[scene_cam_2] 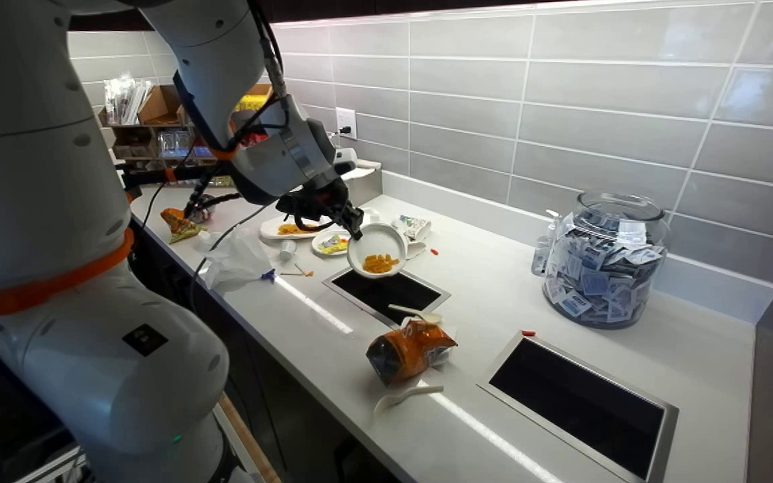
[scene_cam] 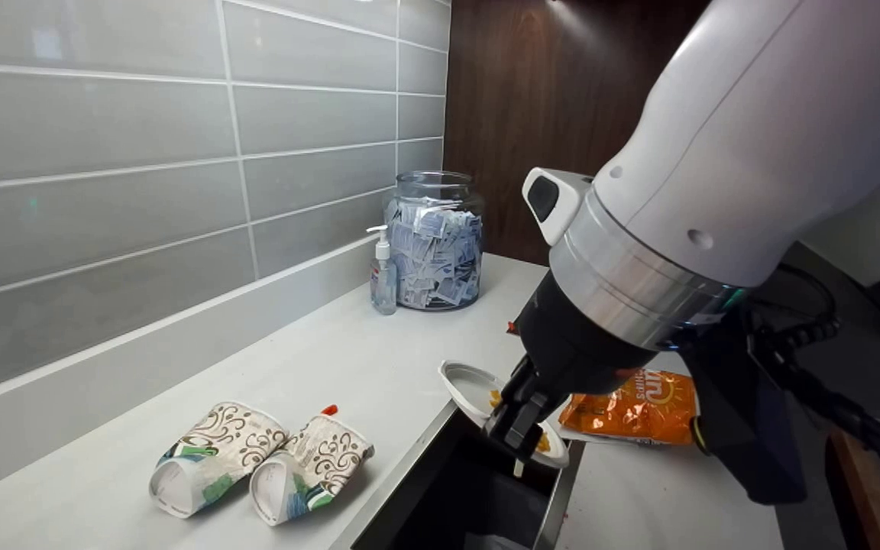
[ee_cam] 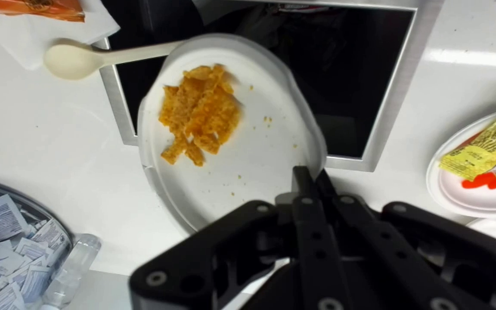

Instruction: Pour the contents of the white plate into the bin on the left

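The white plate [scene_cam_2: 374, 240] is tilted, above the left bin opening, whose metal rim [ee_cam: 396, 86] shows in the wrist view. The plate also shows in the wrist view [ee_cam: 256, 172] and in an exterior view [scene_cam: 474, 384], partly behind the gripper. Orange chips [ee_cam: 200, 112] are bunched near the plate's lower edge, with crumbs elsewhere on it. They also show in an exterior view [scene_cam_2: 380, 263]. My gripper [ee_cam: 310, 172] is shut on the plate's rim, one finger on each side. The bin's dark opening is partly hidden by the plate.
A second bin opening [scene_cam_2: 578, 402] lies farther right. An orange chip bag [scene_cam_2: 413, 349] and a spoon [scene_cam_2: 420, 314] lie beside the left bin. A large glass jar [scene_cam: 436, 248] and pump bottle [scene_cam: 383, 275] stand by the wall. Crumpled cups [scene_cam: 218, 451] and other plates [scene_cam_2: 331, 243] lie nearby.
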Action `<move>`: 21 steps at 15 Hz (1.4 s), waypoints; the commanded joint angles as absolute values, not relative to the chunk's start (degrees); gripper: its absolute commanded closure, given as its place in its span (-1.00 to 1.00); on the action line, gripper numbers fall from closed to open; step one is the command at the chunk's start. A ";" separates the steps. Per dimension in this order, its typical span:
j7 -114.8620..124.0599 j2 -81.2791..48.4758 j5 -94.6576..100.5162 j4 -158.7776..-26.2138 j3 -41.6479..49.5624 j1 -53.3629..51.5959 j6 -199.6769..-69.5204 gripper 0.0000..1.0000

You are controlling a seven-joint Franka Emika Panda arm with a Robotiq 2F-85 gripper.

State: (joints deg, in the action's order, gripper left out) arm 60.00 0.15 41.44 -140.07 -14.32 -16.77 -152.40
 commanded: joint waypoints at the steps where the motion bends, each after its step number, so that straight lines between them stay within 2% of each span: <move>1: 60.04 -0.13 41.52 -140.41 -13.76 -16.33 -156.41 0.98; 21: 57.95 -1.07 40.61 -142.84 -10.92 -15.99 -174.02 0.98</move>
